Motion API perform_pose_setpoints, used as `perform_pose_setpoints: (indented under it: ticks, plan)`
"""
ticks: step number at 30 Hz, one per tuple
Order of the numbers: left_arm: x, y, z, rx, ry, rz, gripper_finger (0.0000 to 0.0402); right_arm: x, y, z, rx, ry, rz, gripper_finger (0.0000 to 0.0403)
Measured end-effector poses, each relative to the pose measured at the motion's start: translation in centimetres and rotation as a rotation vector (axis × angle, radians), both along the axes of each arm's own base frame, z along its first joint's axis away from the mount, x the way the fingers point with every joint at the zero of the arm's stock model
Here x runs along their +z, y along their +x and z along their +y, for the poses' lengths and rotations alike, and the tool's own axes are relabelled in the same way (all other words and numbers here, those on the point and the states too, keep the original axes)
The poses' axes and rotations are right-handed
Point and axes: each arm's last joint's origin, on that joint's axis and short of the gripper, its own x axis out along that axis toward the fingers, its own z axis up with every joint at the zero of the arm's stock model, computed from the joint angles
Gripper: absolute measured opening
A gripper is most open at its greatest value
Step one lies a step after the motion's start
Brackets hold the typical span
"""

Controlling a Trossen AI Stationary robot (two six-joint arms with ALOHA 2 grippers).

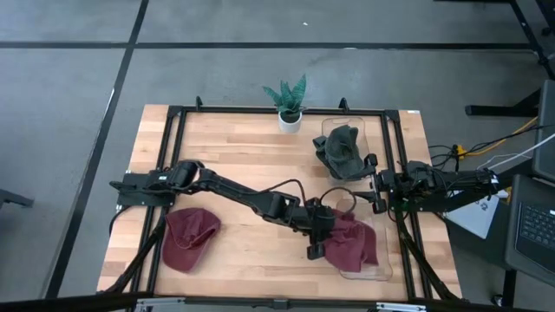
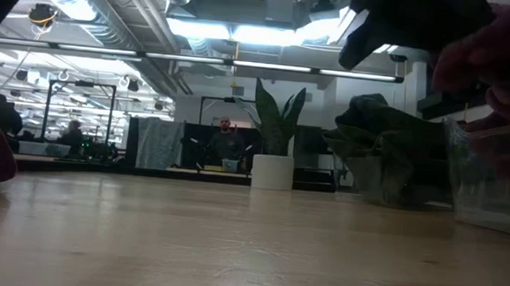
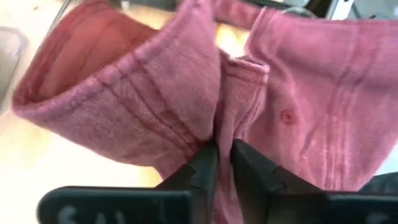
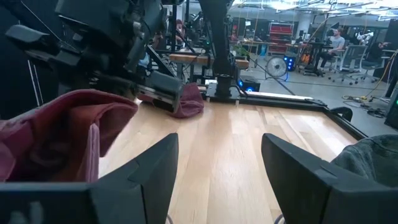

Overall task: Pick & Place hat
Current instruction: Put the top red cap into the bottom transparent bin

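A red hat (image 1: 357, 243) sits over a clear bin (image 1: 381, 270) at the table's near right. It fills the left wrist view (image 3: 143, 93). My left gripper (image 1: 326, 236) reaches across from the left and is shut on its cloth. A second red hat (image 1: 191, 238) lies flat on the wood at the near left. A dark green hat (image 1: 342, 149) rests in a clear bin at the far right. My right gripper (image 4: 217, 180) waits open at the right edge (image 1: 380, 186), touching nothing. My left gripper (image 3: 224, 155) pinches a fold of the red hat's crown cloth (image 3: 222, 124) between its two fingers, next to a stitched seam. The fingers slant down from the table's left. The cloth bunches up slack on both sides of them. Whether the hat's underside rests in the bin cannot be told.
A small potted plant (image 1: 290, 106) stands at the far edge's middle. A black frame rail (image 1: 260, 111) runs around the tabletop. Bare wood (image 1: 251, 156) lies between the plant and the arms. In the low view, the bin's clear wall (image 2: 492, 188) rises at the right.
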Motion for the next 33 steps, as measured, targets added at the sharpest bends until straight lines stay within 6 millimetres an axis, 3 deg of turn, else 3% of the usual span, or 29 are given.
perform_pose_setpoints:
  ticks: [8,12,23,33]
  plan:
    - [0.0,0.4,1.3,0.035,-0.011,-0.003,0.0130,0.0,0.0,0.0,0.000,0.000,0.000,0.0229]
    - [0.2,0.6,1.7,-0.002,-0.052,-0.008,0.0152,0.0,0.0,0.0,0.000,0.000,0.000,0.0229]
    - [0.5,0.5,1.8,-0.009,-0.063,-0.016,0.0154,0.0,0.0,0.0,0.000,0.000,0.000,0.0229]
    - [3.4,0.8,3.4,0.022,-0.077,-0.086,0.0153,0.0,0.0,0.0,0.001,0.000,0.000,0.0229]
